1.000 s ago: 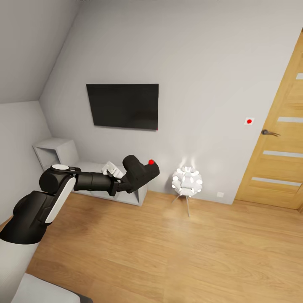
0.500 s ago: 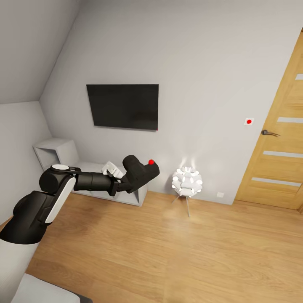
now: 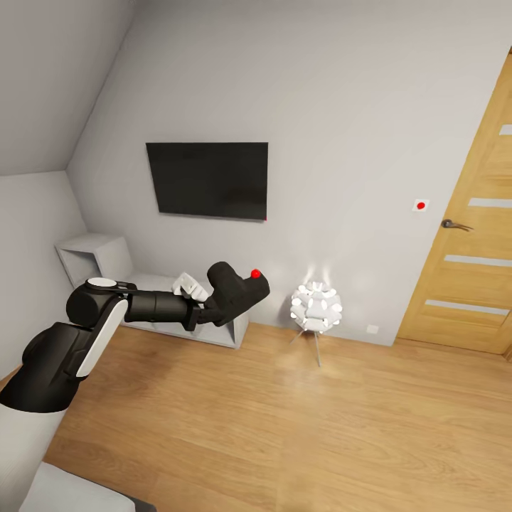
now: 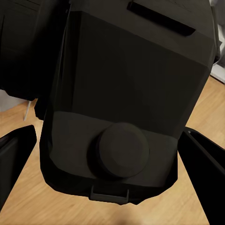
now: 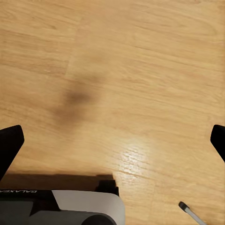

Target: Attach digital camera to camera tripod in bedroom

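- The digital camera (image 3: 238, 289) is held up in the air at the end of the left arm (image 3: 153, 306), out in front of the robot and well above the wood floor (image 3: 284, 427). A small red button (image 3: 255, 273) sits on its top edge.
- In the left wrist view the camera's black body (image 4: 126, 103) fills the space between the two fingers (image 4: 14, 154) of the left gripper (image 4: 110, 154); the fingers sit at either side of it and appear to be pinching it. A round knob (image 4: 123, 149) shows on the face turned to the lens.
- Behind the camera in the head view, a low white shelf unit (image 3: 149, 284) stands against the pale grey wall (image 3: 320, 107), with a small white object (image 3: 188, 284) on it.
- A dark flat screen (image 3: 208, 179) hangs on the wall above the shelf.
- A glowing white ball-shaped lamp (image 3: 316, 307) on thin legs stands on the floor to the right of the camera, near the wall.
- A wooden door (image 3: 473, 242) with a metal handle (image 3: 455, 225) is at the right, with a small white switch with a red dot (image 3: 421, 205) on the wall beside it.
- The right gripper (image 5: 112, 140) points down at bare wood floor, its fingertips (image 5: 9, 145) spread wide apart with nothing between them.
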